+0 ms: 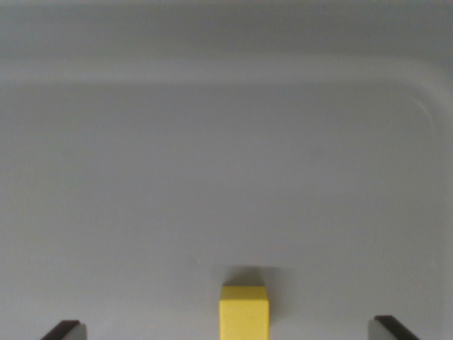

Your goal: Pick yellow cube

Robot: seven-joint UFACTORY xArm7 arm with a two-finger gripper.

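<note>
Pincer (230, 329) tips apparently wide apart

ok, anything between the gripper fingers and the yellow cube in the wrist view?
Nothing visible. The yellow cube sits on the bare grey surface, midway between the two dark fingertips at the bottom corners. The gaps on both sides of it are clear. The gripper is open wide.

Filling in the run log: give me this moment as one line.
phase: approach | yellow cube: on grey surface, between fingertips, untouched | gripper: open, straddling cube | grasp: not yet
</note>
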